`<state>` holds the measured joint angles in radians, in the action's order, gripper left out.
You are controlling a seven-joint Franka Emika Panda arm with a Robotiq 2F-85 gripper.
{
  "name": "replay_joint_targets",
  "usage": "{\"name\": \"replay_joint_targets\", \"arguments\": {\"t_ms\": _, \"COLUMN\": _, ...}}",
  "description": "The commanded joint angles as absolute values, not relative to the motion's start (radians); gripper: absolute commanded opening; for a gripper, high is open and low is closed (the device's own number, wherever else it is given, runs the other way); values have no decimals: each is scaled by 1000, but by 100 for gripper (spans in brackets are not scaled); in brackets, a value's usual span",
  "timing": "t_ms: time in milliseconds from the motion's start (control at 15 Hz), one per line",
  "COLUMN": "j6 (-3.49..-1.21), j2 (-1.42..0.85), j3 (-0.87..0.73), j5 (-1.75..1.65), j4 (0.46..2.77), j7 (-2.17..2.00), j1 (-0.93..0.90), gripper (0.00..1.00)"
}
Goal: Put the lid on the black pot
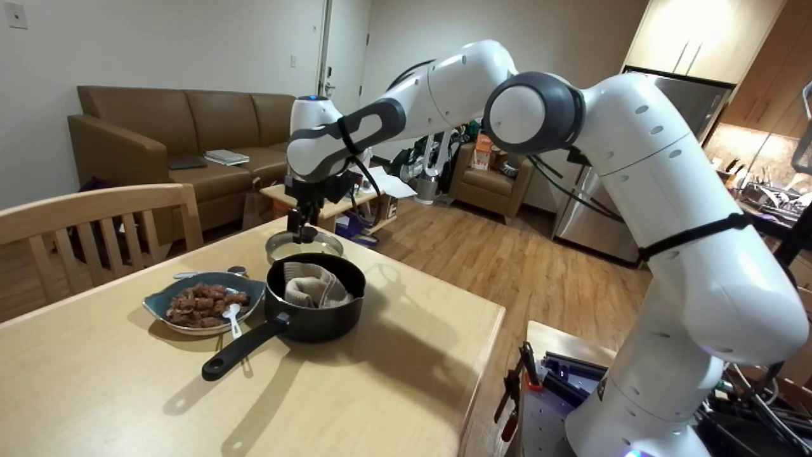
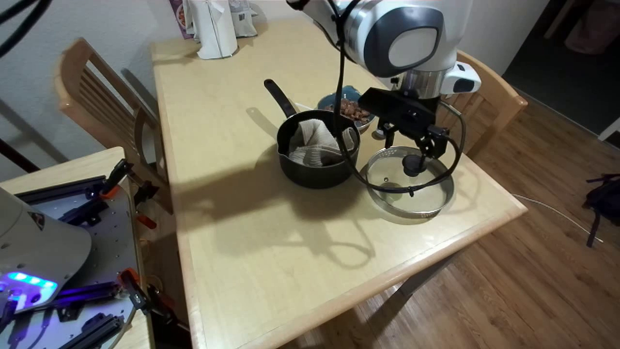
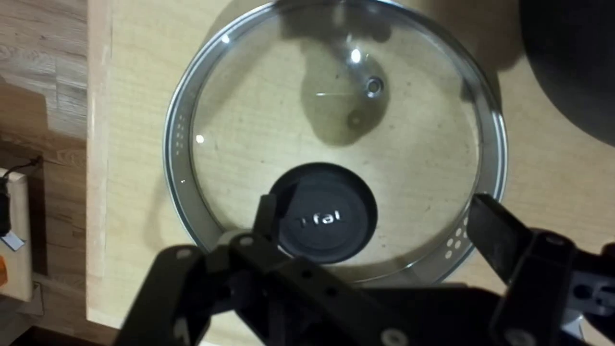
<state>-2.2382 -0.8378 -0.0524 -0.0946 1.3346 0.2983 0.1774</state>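
The lid (image 2: 431,194) is clear glass with a grey metal rim and a dark round knob (image 2: 412,166). It lies flat on the table beside the pot; it also shows in an exterior view (image 1: 276,250) and fills the wrist view (image 3: 413,144). The black pot (image 1: 327,325) stands upright with a beige cloth (image 1: 311,287) inside; it shows too in an exterior view (image 2: 317,178) and at the wrist view's upper right (image 3: 571,62). My gripper (image 3: 376,211) is open just above the lid. One finger is at the knob's left edge; touching cannot be told. The other is over the rim.
A blue dish (image 1: 209,325) of brown chunks with a white spoon (image 1: 233,320) stands beside the pot. The pot's long handle (image 1: 244,349) points away from the lid. The lid lies near a table edge (image 2: 484,228). A black cable (image 2: 341,97) hangs from the arm.
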Motion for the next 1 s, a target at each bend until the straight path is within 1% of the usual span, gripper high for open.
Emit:
{"name": "replay_joint_targets", "arguments": {"t_ms": 0, "j6": -2249, "j2": -869, "j3": -76, "j5": -118, "j4": 1297, "j7": 266, "j1": 168, "gripper": 100}}
{"name": "replay_joint_targets", "arguments": {"t_ms": 267, "j6": -2266, "j2": -876, "j3": -80, "j5": -115, "j4": 1292, "j7": 276, "j1": 176, "gripper": 100}}
{"name": "replay_joint_targets", "arguments": {"t_ms": 733, "j6": -2199, "j2": -893, "j3": 18, "j5": 27, "j4": 1244, "j7": 353, "j1": 269, "gripper": 100}}
{"name": "replay_joint_targets", "arguments": {"t_ms": 933, "j6": -2168, "j2": -897, "j3": 27, "j5": 60, "j4": 1220, "j7": 346, "j1": 281, "gripper": 100}}
